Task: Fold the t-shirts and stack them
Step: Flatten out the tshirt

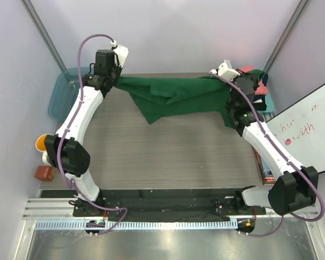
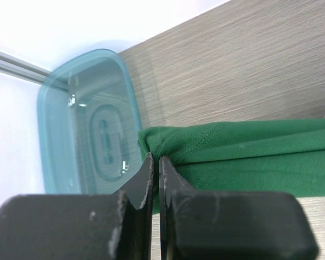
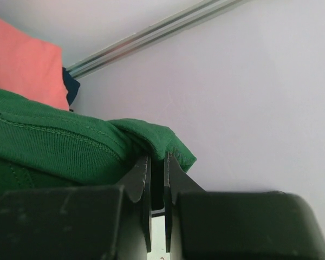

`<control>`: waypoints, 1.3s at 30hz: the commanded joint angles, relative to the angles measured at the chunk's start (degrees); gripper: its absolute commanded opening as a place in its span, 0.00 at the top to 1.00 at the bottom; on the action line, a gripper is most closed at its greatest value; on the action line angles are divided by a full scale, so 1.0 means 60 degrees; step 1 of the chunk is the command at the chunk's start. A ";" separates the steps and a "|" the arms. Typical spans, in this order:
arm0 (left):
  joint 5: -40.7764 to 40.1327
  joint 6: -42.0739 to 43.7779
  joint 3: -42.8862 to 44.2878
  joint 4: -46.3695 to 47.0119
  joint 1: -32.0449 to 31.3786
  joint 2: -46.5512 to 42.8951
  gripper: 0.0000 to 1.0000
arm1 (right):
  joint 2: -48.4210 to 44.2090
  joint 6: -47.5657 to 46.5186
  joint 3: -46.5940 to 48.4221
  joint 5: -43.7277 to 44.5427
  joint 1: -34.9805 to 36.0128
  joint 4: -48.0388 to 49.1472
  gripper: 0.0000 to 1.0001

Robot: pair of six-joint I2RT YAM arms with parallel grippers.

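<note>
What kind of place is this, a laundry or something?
Probably a robot test booth, not a laundry: two arms bolted to a wood-grain table, plain walls with metal framing, and a scribbled whiteboard.

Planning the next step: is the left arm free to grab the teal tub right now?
Probably not: the tub lies close beside the left gripper, unobstructed, but that gripper is shut on the green t-shirt.

The only writing that can be made out stands on the whiteboard (image 1: pixel 309 127) at the right edge of the scene, in the top view; it is red marker handwriting, set in about two slanted lines; one word in the lower line reads roughly as "with"; the rest is too small, and partly cut off by the frame, to read.
</note>
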 commanded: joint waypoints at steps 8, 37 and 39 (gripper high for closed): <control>0.0006 0.0807 -0.0184 -0.0510 0.0499 -0.1242 1.00 | -0.0530 0.2571 0.0449 -0.1036 -0.0299 -0.3853 0.92; 0.2074 -0.0057 -0.1942 -0.1800 -0.0585 -0.2136 1.00 | 0.3511 0.7043 0.3729 -0.9900 0.2395 -0.7241 0.22; 0.1941 -0.0159 -0.2074 -0.1727 -0.0585 -0.2238 1.00 | 0.4168 0.7161 0.4125 -1.0090 0.2498 -0.7138 0.24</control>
